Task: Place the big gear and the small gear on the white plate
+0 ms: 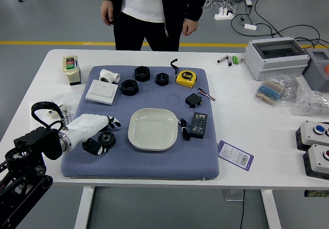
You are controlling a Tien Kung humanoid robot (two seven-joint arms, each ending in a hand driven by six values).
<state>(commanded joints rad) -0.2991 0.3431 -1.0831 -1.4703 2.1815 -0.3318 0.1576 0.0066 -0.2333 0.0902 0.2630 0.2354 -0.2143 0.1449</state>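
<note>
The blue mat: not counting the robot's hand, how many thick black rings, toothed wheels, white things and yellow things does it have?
Thick black rings: 3
Toothed wheel, at the robot's left hand: 1
White things (plate, pipe piece, flat box): 3
Yellow things (tape measure): 1
Total: 8

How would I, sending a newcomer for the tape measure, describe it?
On the white table, find the blue-grey mat. Toward its far right corner lies the tape measure, a rounded case with a black strap. It is yellow; the round pieces to its left are black.
</note>
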